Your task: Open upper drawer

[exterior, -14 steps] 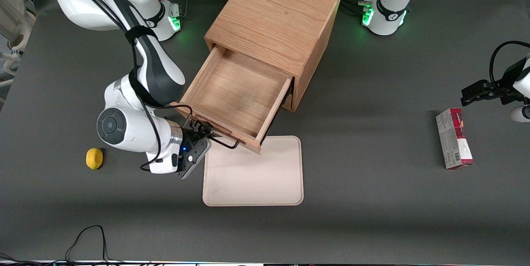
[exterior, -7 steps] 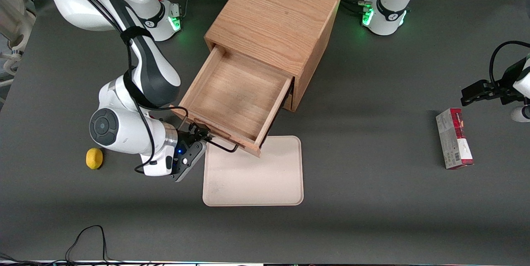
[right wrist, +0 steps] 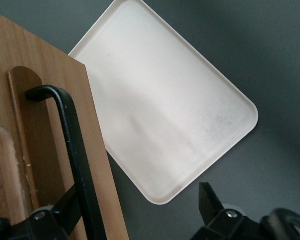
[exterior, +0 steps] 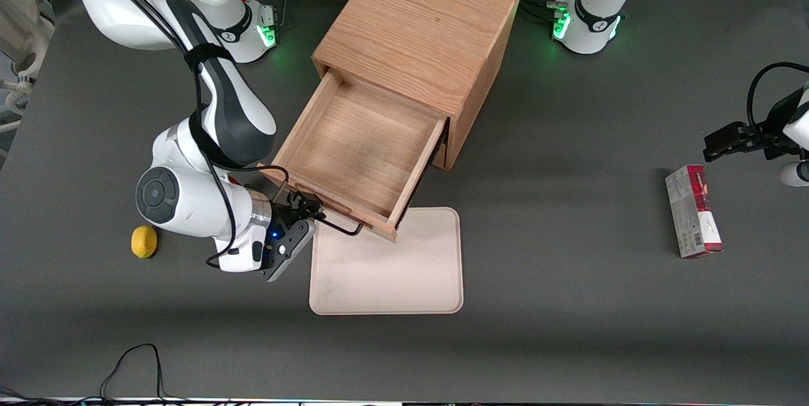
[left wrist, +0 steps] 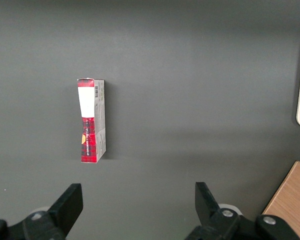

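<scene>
One drawer out: we see the upper drawer (exterior: 360, 152) pulled well clear of the cabinet (exterior: 422, 33), overhanging the tray (exterior: 387, 267). Our gripper (exterior: 311, 209) sits at the handle (right wrist: 75, 150), fingers spread wide around it. Next, we'd judge, withdraw.

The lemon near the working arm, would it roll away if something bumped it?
Probably yes. The lemon looks rounded and lies loose on the flat table, so a nudge could send it wobbling off. It looks small, probably light. The gripper is open at the upper drawer's handle.

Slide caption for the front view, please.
Upper drawer pulled out over the tray; gripper at its handle.
</scene>
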